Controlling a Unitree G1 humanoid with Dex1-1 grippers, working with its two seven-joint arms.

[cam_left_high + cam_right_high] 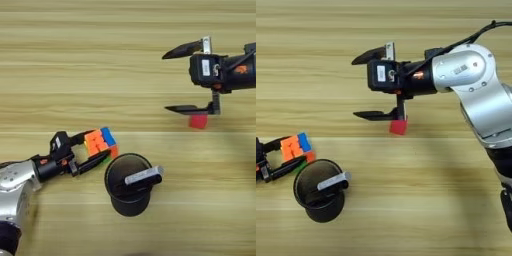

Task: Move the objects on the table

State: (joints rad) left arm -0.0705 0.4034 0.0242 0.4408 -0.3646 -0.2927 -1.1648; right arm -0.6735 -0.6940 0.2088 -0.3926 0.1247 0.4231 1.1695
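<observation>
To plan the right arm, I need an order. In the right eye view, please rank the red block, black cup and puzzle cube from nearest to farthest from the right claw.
1. Red block: just beneath the right claw, by its lower finger.
2. Puzzle cube: far left, in the left claw.
3. Black cup: lower left, pen inside.

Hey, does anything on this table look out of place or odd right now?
Only the marker pen: it lies tilted across the black cup mouth, one end poking past the rim. The puzzle cube sits between the left gripper fingers; the red block lies beneath the open right gripper.
</observation>
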